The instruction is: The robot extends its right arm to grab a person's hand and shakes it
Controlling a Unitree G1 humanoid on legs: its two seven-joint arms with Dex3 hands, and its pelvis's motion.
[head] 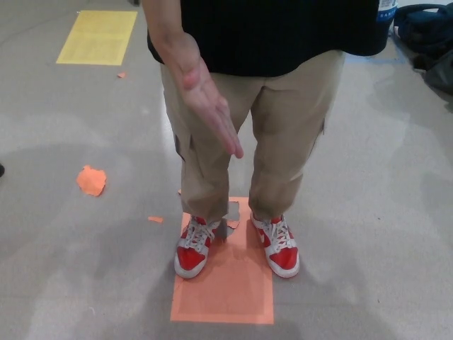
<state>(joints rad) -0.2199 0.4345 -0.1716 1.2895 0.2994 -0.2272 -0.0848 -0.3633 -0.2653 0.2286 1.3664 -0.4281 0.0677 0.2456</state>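
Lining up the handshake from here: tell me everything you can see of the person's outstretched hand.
The person's hand is bare and open, fingers straight and held together, reaching forward and downward with the fingertips lowest. The thumb lies along the upper edge. Its forearm comes down from the top of the picture, in front of a black shirt and tan trousers. Nothing touches or holds it; no robot hand is in view.
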